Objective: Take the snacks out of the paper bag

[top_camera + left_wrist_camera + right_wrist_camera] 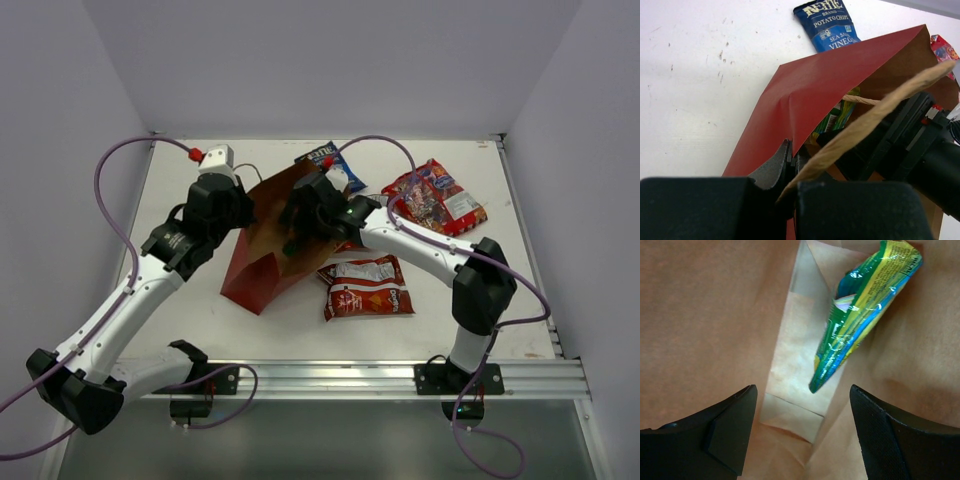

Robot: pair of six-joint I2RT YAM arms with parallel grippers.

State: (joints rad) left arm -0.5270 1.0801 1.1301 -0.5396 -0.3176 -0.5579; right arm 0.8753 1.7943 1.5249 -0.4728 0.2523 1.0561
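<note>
The red paper bag (262,262) stands upright, its mouth facing up. My left gripper (245,216) is shut on its upper rim (805,100), holding the mouth open; the fingers meet on the paper in the left wrist view (792,154). My right gripper (298,238) is inside the mouth, open (802,432) and empty. The green-yellow packet (865,310) lies deeper in the bag, ahead of the fingers and a little to the right, untouched. It also shows in the left wrist view (840,114). Outside lie the blue packet (330,160), the red multicolour packet (435,196) and two red-and-silver chip bags (366,287).
A cord handle (880,107) crosses the left wrist view over the bag's mouth. The chip bags lie just right of the bag, under my right forearm (420,245). White walls close the back and sides. A metal rail (400,378) runs along the near edge.
</note>
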